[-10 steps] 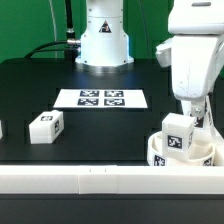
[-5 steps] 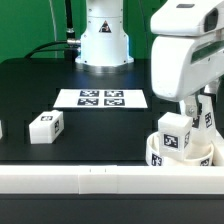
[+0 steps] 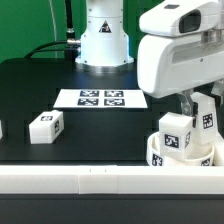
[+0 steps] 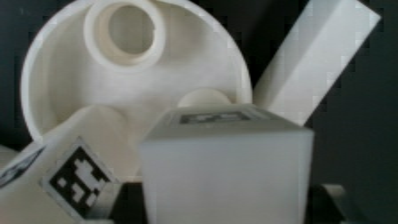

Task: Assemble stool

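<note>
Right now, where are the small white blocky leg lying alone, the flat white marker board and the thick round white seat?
loose leg [image 3: 45, 128]: exterior view, middle of the block.
marker board [image 3: 101, 99]: exterior view, centre.
round seat [image 3: 156, 154]: exterior view, side wall.

Seat [image 4: 63, 90]: smooth white plastic, faint sheen.
Leg [image 3: 45, 127]: matt white plastic, printed black-and-white tag.
Worktop [image 3: 30, 85]: black, matt, even.
Marker board [image 3: 102, 98]: flat white sheet, matt print.
Arm shell [image 3: 180, 50]: glossy white plastic.
</note>
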